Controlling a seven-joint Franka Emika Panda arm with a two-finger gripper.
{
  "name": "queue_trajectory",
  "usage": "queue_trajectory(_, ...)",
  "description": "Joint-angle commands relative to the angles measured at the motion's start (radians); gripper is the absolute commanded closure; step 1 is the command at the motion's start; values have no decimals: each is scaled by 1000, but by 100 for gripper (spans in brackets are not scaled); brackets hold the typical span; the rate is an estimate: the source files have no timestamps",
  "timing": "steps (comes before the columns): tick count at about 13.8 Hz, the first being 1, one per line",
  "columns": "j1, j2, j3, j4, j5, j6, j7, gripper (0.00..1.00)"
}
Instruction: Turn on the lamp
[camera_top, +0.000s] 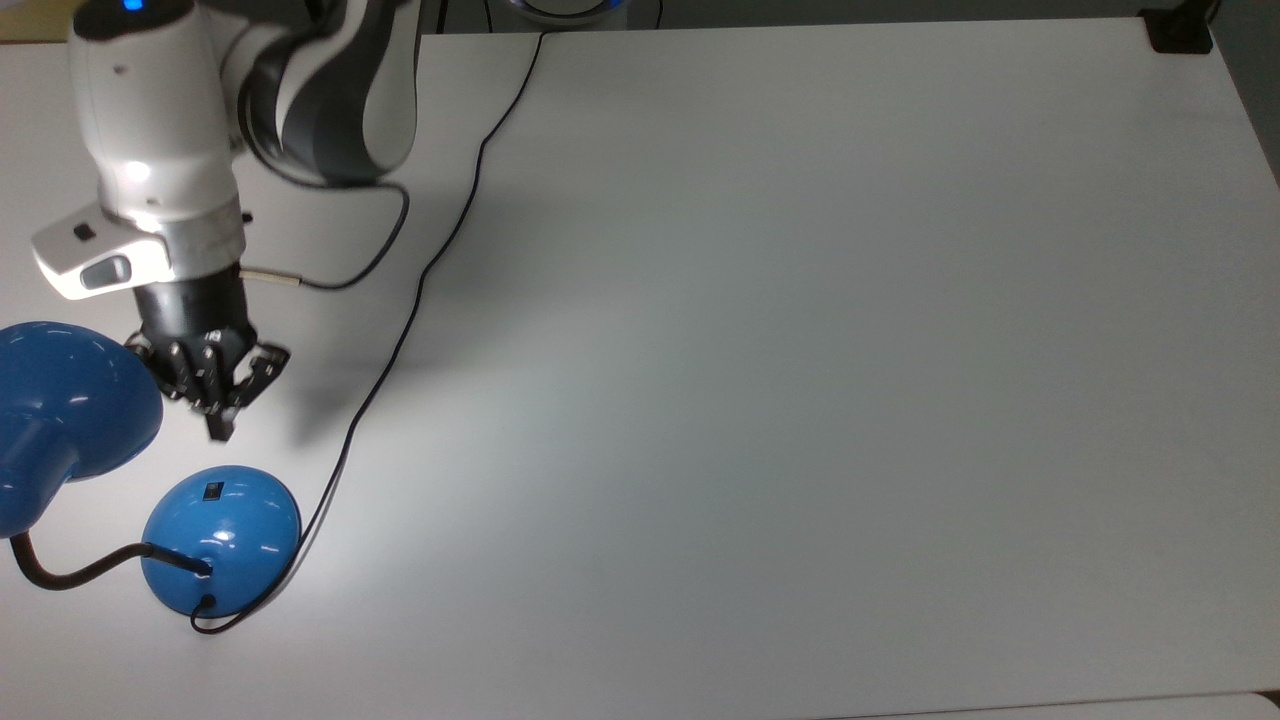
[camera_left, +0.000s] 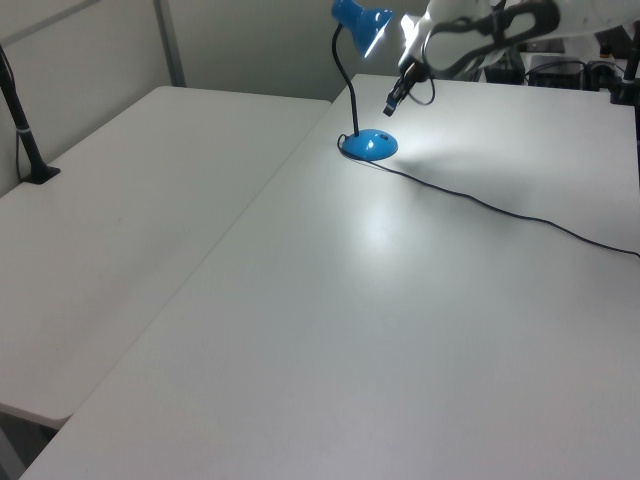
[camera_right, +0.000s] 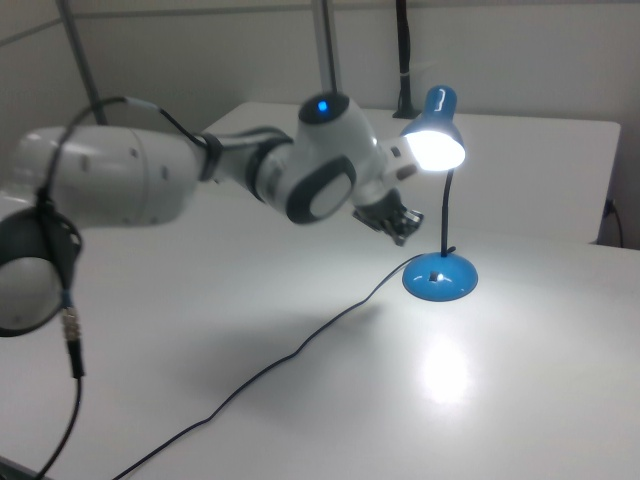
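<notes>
The lamp is lit: its blue shade (camera_right: 435, 130) glows and throws a bright patch on the table. The domed blue base (camera_top: 221, 539) (camera_left: 370, 145) (camera_right: 440, 279) carries a small black switch (camera_top: 213, 490). A black bendy neck (camera_top: 70, 574) joins base and shade (camera_top: 60, 415). My gripper (camera_top: 219, 428) (camera_left: 390, 106) (camera_right: 403, 233) hangs above the table just beyond the base, apart from it, fingers shut with nothing between them.
The thin black cord (camera_top: 440, 250) runs from the base across the white table (camera_top: 800, 350) to its far edge. A second white table (camera_left: 130, 190) adjoins at the left view's left. A black clamp (camera_top: 1178, 30) sits at the top view's upper right corner.
</notes>
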Motion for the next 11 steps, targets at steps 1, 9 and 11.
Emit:
queue_trajectory(1, 21, -269, 13, -150, 3, -310, 107, 99)
queue_trajectory(9, 107, -495, -21, -147, -138, -906, 193, 0)
queue_trajectory(11, 107, -541, -33, -145, -137, -934, 189, 0)
